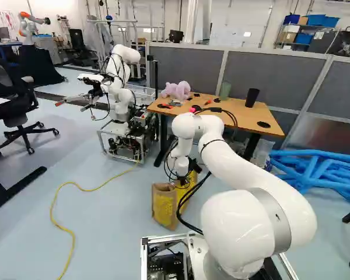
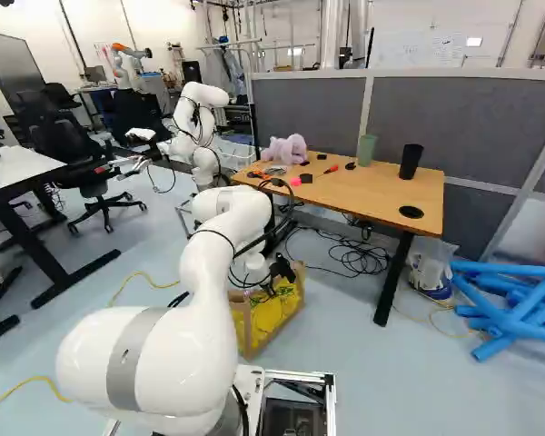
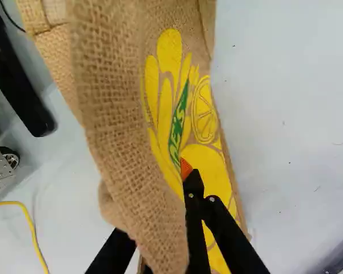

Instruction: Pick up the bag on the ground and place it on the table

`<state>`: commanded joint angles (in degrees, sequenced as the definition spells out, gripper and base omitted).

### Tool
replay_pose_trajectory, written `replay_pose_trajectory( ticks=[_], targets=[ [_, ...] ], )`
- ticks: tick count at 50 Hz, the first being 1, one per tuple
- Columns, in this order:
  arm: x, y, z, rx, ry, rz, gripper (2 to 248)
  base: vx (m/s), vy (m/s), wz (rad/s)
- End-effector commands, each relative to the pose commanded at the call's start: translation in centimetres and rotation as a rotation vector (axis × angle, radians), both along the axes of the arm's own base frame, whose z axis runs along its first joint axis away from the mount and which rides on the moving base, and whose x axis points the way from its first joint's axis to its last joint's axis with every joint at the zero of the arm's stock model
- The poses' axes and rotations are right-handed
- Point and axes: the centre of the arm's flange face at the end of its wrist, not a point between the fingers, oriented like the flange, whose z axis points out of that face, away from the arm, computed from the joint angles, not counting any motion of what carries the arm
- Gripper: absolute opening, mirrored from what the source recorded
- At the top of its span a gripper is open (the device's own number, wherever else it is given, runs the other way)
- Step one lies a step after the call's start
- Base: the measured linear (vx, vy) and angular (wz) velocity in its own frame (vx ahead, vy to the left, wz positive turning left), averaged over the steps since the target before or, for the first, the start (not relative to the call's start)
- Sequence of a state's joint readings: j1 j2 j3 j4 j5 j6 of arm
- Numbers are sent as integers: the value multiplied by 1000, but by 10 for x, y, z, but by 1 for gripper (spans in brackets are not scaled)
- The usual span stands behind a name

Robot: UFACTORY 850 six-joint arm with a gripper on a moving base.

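Going across the left base view: one yellow cable (image 1: 64,227) curls over the floor (image 1: 111,233), and another robot (image 1: 121,87) stands behind. Next, on the floor, is one bag (image 1: 164,205), upright, brown woven cloth printed with big yellow fruit shapes and a green label. At the bag is one hand (image 2: 271,283), nearly closed on its cloth wall, which hides one finger. Beyond stands one wooden counter (image 1: 239,109), bearing one pink plush (image 1: 176,90), then two cups, green (image 1: 224,90) and black (image 1: 252,97). Blue tubes (image 1: 321,175), too tangled to count, lie at the right.
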<state>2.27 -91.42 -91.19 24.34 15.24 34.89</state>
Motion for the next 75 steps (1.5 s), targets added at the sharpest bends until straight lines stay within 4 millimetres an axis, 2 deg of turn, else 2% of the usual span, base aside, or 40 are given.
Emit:
replay_pose_trajectory(
  ticks=[75],
  targets=[
    [-8, 2, 112, 31, 53, 0, 32, 0, 0, 0]
  ],
)
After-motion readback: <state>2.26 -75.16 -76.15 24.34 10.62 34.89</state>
